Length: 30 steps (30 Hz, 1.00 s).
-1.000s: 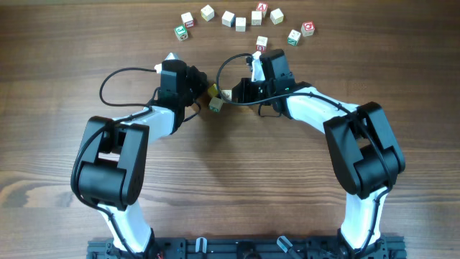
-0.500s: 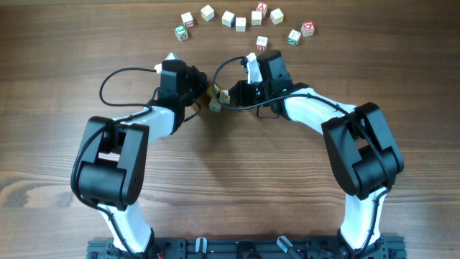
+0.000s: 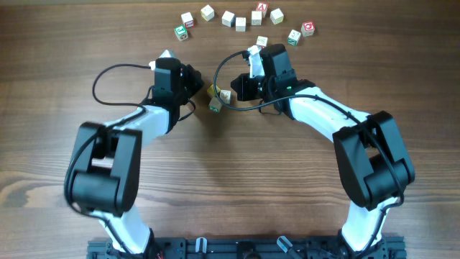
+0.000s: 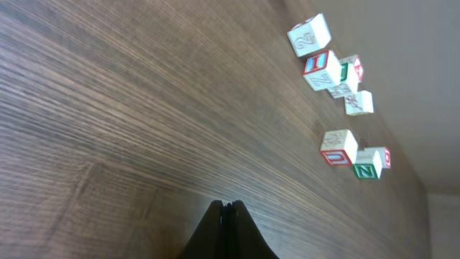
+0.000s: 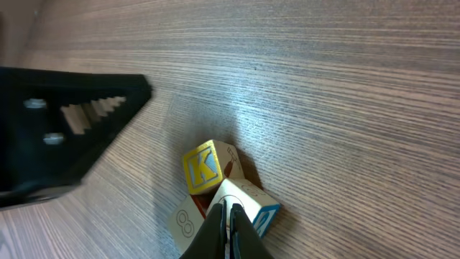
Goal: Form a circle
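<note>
**Circle only three cubes strong**

Both your tools are pinched together, empty. The circle [image 5: 203, 167] sits mid-table between left tool [image 4: 226, 210] and right tool [image 5: 226, 212]. Light, hard, skittish wood, I'd say: nudge flat faces, low.

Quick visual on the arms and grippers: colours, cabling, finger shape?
Both arms match: left arm and right arm have white links, bulky black joint housings, and a black cable loop at each wrist. The left gripper and right gripper have black fingers tapering to a point; the left's pads are toothed.
</note>
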Tool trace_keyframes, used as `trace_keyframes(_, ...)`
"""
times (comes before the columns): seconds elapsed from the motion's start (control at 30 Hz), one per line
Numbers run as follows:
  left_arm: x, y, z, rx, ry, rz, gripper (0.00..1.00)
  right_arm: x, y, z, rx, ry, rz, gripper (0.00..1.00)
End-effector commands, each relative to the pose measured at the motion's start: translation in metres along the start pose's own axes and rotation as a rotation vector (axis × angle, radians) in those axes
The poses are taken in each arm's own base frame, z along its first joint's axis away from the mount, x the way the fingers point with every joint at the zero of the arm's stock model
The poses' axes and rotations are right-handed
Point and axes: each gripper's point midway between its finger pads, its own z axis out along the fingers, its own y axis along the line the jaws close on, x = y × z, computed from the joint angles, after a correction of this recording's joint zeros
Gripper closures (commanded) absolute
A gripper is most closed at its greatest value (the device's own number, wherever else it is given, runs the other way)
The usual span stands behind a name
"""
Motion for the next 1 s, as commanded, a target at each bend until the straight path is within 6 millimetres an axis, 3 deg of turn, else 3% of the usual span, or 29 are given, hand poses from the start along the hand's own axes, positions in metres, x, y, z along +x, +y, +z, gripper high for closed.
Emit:
trace_keyframes(0.0, -0.035, -0.009, -0.030, -0.074, -0.131, 0.065, 0.96, -0.002, 0.012, -0.002, -0.006, -0.011, -0.044, 0.96)
trace_keyframes(0.37, -0.032, 0.082, -0.060, -0.494, -0.287, -0.289, 0.96, 0.021, 0.023, 0.026, 0.102, -0.003, -0.131, 0.95)
trace_keyframes(0.53, -0.034, 0.105, -0.072, -0.578, -0.323, -0.373, 0.96, 0.024, 0.023, 0.034, 0.097, -0.007, -0.143, 0.95)
trace_keyframes(0.97, -0.033, 0.108, -0.072, -0.577, -0.302, -0.385, 0.96, 0.030, 0.020, 0.043, 0.082, 0.002, -0.140, 0.96)
